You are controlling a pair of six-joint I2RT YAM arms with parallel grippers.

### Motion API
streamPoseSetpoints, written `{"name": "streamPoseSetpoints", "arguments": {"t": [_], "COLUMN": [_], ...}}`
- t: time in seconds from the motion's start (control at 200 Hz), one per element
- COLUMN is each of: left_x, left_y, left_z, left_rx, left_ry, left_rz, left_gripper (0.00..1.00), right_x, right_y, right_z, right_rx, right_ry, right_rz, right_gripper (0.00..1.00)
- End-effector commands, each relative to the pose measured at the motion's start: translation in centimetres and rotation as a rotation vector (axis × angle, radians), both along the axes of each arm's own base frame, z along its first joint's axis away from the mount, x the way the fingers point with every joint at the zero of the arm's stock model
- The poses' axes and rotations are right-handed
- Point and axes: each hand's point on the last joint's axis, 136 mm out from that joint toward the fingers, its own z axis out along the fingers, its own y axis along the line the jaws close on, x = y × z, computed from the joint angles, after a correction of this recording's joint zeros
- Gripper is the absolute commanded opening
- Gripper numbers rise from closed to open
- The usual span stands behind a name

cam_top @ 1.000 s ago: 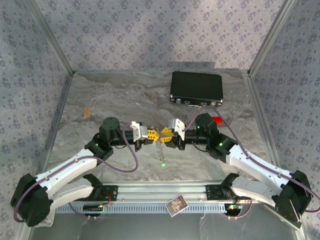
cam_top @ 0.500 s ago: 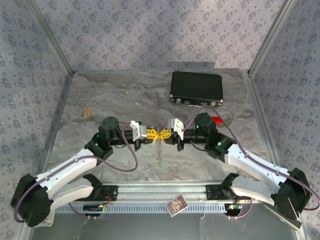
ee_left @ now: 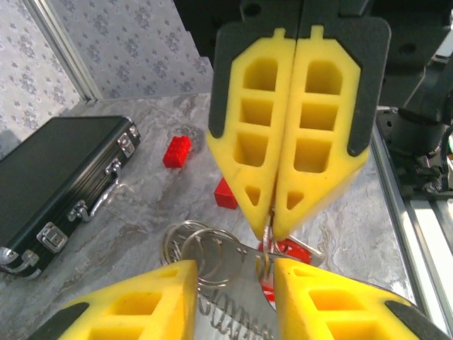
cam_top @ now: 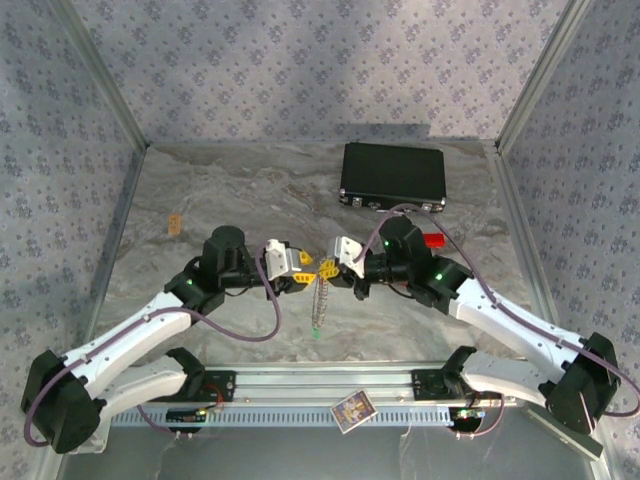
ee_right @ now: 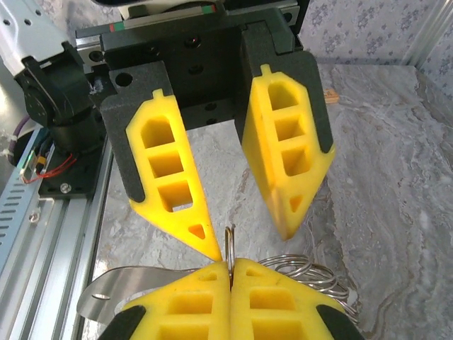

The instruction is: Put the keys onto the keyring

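Above the middle of the grey marbled table (cam_top: 200, 190), the 2 arms meet tip to tip. The right gripper (cam_top: 327, 268) has its yellow foam jaws pressed fully together on 1 thin upright loop of the keyring (ee_left: 195, 244), a bunch of silvery wire rings with a coiled chain. The left gripper (ee_left: 233, 273) faces it with jaws partly apart, 1 on each side of the pinched loop, holding nothing. A flat silvery metal strip (ee_right: 106, 290) lies beside the rings. Seen from above, the chain hangs down from the jaws with the small green-tagged key (cam_top: 316, 333) at its lower end. A black hard case with metal latches (cam_top: 392, 172) sits at the far right of the table, with a small red block (cam_top: 432, 240) near it.
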Motion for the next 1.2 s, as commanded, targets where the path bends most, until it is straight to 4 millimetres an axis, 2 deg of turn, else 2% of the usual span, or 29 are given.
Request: {"name": "streamPoseSetpoints", "arguments": {"t": [0.0, 0.35, 0.455, 0.525, 0.595, 0.635, 0.685, 0.979, 1.194], "left_x": [-0.2, -0.7, -0.9, -1.1, -1.2, -1.2, -1.2, -1.2, -1.6], "left_y": [-0.1, -0.5, -0.5, -0.5, -0.4, -0.4, -0.5, -0.5, -0.5], "left_z": [0.1, 0.9, 1.0, 1.0, 1.0, 1.0, 1.0, 1.0, 1.1], "left_rx": [0.039, 0.013, 0.007, 0.003, -0.017, -0.040, -0.077, -0.169, -0.171], "left_ry": [-0.011, -0.002, -0.002, 0.003, 0.004, 0.004, 0.007, -0.015, -0.028], "left_rz": [-0.022, -0.062, -0.073, -0.078, -0.074, -0.069, -0.064, -0.050, -0.074], "left_gripper": [0.28, 0.13, 0.00, 0.00, 0.00, 0.00, 0.00, 0.00, 0.00], "right_x": [-0.2, -0.7, -0.9, -0.6, -0.4, -0.3, -0.3, -0.4, -0.2], "right_y": [0.1, 1.0, 1.2, 0.9, 0.4, 0.2, -0.2, -1.8, -2.5], "right_z": [0.8, 0.1, 0.2, 0.7, 1.2, 1.5, 1.5, 0.2, -0.8], "right_rx": [-0.042, -0.174, -0.187, -0.155, -0.095, -0.050, -0.009, 0.085, 0.064], "right_ry": [-0.042, -0.096, -0.091, -0.071, -0.037, -0.024, -0.002, 0.034, 0.036], "right_rz": [0.025, 0.052, 0.063, 0.039, 0.012, 0.002, -0.011, -0.073, -0.095], "right_gripper": [0.00, 0.00, 0.00, 0.00, 0.24, 0.31, 0.36, 0.38, 0.35]}}
